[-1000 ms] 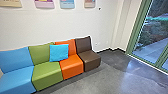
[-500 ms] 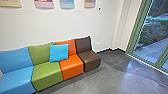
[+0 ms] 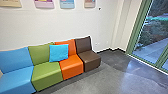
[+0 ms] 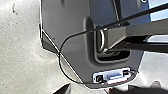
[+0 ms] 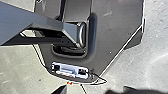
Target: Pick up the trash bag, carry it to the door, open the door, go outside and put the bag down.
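Four padded seats [image 3: 47, 71] stand side by side in a row along a white wall [image 3: 62, 23]: a blue seat [image 3: 15, 77], a green seat [image 3: 47, 75], an orange seat [image 3: 72, 68] and a brown seat [image 3: 91, 58] at the end nearer the glass. A bright blue cushion [image 3: 59, 53] leans upright where the green and orange backs meet, touching both. Posters [image 3: 44, 3] hang on the wall above the seats.

Past the brown seat and a corner of the room rises green-framed glass [image 3: 152, 42], with plants [image 3: 150, 35] and a paved path [image 3: 152, 53] on its far side. The gray floor [image 3: 112, 77] has a pale sheen near the glass.

From the wrists, a thin black cable [image 4: 60, 57] loops over the robot's base [image 4: 70, 40] and out past its edge, near a small pale fitting [image 4: 113, 75].

Whether the left pincer [image 4: 112, 88] or the right pincer [image 5: 96, 88] is spread, pressed together or pinching something, I cannot tell; nor can I tell where the trash bag is.
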Motion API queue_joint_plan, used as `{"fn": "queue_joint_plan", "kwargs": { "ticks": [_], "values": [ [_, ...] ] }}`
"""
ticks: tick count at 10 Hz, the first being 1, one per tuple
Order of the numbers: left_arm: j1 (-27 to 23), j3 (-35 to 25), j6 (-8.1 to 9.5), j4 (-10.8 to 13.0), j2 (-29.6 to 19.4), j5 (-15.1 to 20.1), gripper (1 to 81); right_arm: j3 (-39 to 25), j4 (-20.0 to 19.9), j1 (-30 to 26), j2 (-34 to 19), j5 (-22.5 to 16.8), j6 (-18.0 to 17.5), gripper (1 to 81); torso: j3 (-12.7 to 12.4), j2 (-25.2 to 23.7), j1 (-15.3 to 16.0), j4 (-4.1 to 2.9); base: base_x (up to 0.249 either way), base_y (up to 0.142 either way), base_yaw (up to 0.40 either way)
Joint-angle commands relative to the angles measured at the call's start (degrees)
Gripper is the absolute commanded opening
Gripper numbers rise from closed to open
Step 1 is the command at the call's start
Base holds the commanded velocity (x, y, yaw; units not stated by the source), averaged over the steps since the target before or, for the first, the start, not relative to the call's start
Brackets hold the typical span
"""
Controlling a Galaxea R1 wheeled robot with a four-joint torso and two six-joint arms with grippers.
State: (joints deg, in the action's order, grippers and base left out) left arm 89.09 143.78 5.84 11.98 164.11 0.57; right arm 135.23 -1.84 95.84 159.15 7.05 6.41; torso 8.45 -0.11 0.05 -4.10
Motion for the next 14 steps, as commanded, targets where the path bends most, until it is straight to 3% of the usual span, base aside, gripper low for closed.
{"fn": "queue_joint_plan", "kwargs": {
  "ticks": [1,2,3,5,9,10,11,14],
  "values": [
    [-1.5,-10.3,0.14,-0.3,-9.4,3.6,81.1,-11.2,-0.4,-0.4,-7.8,-3.8,-0.1,81.1,0.0,0.0,0.0,0.0,0.0,0.0,0.0],
    [-1.7,-11.6,0.22,-0.4,-11.0,3.6,81.1,-13.3,-0.4,-0.7,-9.3,-3.8,-0.1,81.1,0.0,0.0,0.0,0.0,0.0,0.0,0.0],
    [-2.2,-12.9,0.4,-0.9,-12.4,3.6,81.1,-15.1,-0.5,-1.0,-10.7,-3.8,-0.2,81.1,0.0,-5.7,3.7,0.0,0.0,0.0,0.0],
    [-3.4,-15.0,0.4,-3.2,-14.6,3.6,81.1,-16.5,-2.3,-1.1,-13.7,-3.7,-0.3,81.1,4.2,-6.8,4.3,0.0,0.0,0.0,0.0],
    [-6.7,-15.2,0.4,-6.7,-15.3,4.3,81.1,-23.4,-4.0,-1.3,-20.2,-2.8,-0.3,81.1,11.1,-14.5,9.1,0.0,0.0,0.0,0.0],
    [-7.9,-15.2,0.4,-8.5,-15.4,4.4,81.1,-25.5,-4.0,-1.3,-21.6,-2.7,-0.3,81.1,11.3,-16.5,10.4,0.0,0.0,0.0,0.0],
    [-9.2,-15.2,0.4,-10.1,-15.6,4.6,81.1,-27.0,-4.0,-1.3,-22.4,-2.7,-0.3,81.1,9.5,-18.5,11.7,0.0,0.0,0.0,0.0],
    [-15.4,-15.2,0.4,-12.9,-15.3,11.2,81.1,-31.0,-4.0,-1.3,-24.4,-2.0,-0.3,81.1,11.5,-23.2,14.6,0.0,0.0,0.0,0.0]
  ]
}}
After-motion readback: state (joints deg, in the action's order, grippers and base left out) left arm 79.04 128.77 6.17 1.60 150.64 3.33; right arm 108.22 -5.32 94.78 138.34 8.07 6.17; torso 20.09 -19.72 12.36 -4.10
